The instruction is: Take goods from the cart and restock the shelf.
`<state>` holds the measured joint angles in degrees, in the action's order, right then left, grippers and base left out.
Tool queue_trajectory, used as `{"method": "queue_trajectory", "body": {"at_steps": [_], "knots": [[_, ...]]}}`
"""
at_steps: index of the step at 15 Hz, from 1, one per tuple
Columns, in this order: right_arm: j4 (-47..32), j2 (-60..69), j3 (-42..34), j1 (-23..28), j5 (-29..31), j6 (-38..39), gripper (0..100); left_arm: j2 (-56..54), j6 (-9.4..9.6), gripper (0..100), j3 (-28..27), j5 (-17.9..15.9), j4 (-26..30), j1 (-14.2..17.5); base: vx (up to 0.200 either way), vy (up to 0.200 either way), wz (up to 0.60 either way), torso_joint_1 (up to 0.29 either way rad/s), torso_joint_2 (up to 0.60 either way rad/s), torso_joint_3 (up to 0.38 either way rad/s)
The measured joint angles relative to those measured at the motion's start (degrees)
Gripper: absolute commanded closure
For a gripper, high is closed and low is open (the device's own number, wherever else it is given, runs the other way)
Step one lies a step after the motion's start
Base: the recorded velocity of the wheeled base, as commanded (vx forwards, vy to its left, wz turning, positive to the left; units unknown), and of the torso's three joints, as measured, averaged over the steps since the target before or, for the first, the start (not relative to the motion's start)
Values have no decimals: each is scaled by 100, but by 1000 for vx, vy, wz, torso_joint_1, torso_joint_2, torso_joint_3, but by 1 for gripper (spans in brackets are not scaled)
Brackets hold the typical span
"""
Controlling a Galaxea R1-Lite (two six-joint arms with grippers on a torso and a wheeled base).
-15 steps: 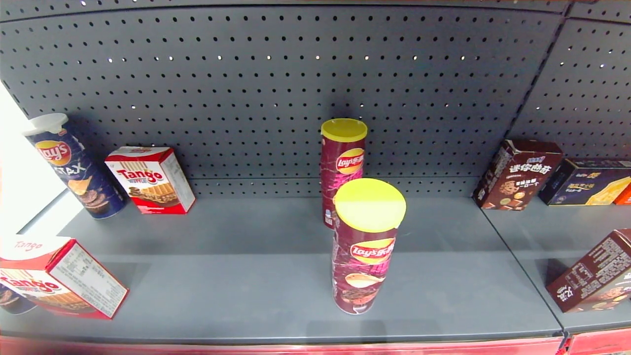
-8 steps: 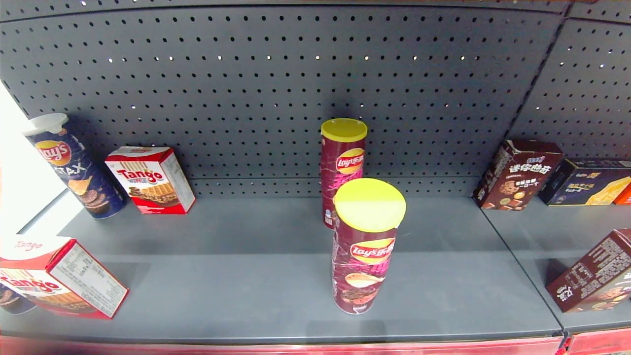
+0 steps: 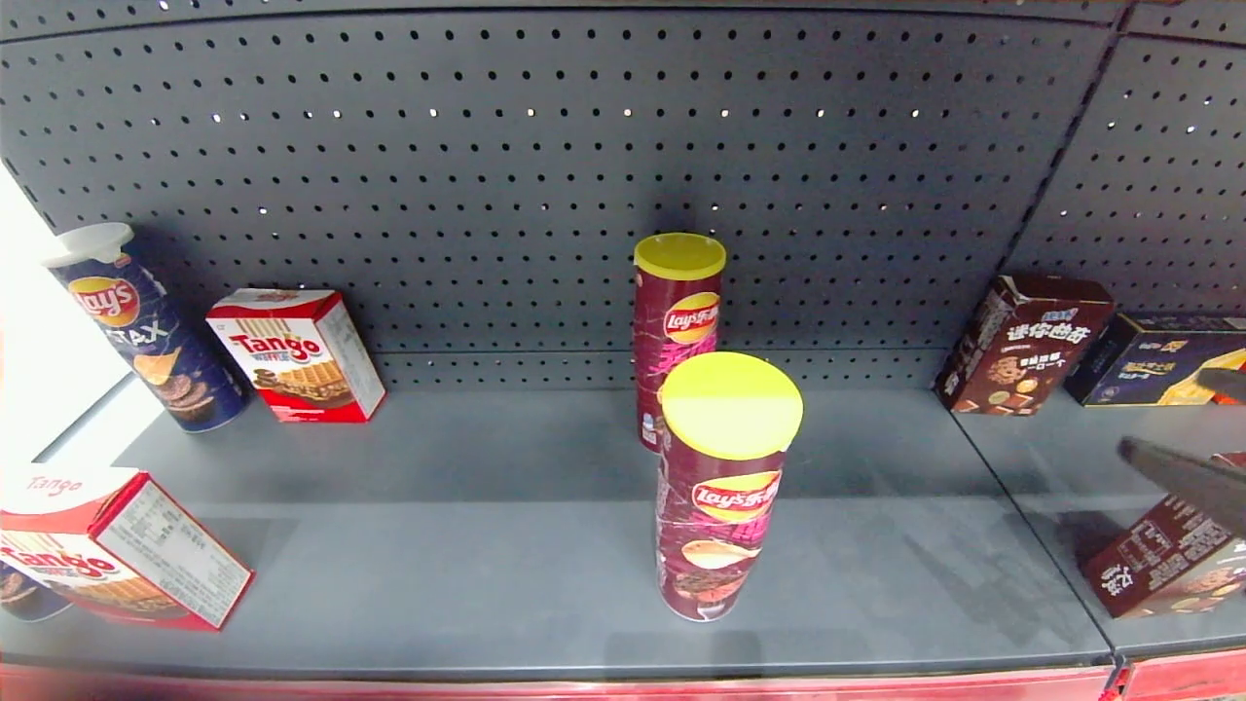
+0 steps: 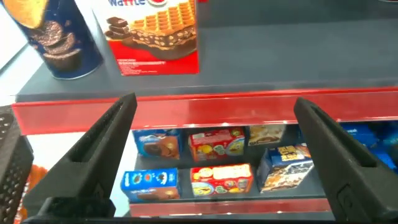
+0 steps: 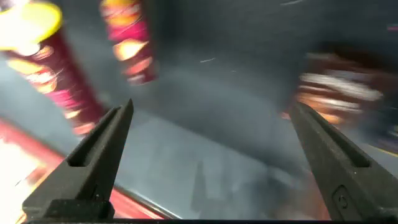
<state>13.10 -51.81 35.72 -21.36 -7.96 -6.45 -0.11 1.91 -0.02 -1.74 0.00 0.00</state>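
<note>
- One second back, spotted no claw over the shelf [image 3: 487,545]; now caught the right claw [image 3: 1160,409] poking in at its right end, above a brown box [image 3: 1149,570].
- Meant, likely, an empty-handed pass: brought no goods in.
- Found that claw spread wide, gripping and touching nothing.
- Found the left claw [image 4: 214,102] likewise spread and empty, below the shelf's front edge.
- Noted the front can [image 3: 725,487] upright mid-shelf, with the back can [image 3: 677,321] behind it at the back edge.

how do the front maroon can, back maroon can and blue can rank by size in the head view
Largest: front maroon can.
Then back maroon can and blue can, too alike to rank.
Nearness likely inflates the first.
</note>
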Motion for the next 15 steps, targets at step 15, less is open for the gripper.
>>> {"method": "queue_trajectory", "body": {"at_steps": [15], "knots": [[848, -2586, -151, -1609, 115, -20, 0, 0, 46, 0, -7, -46, 18, 0, 0, 0, 0, 0, 0, 0]]}}
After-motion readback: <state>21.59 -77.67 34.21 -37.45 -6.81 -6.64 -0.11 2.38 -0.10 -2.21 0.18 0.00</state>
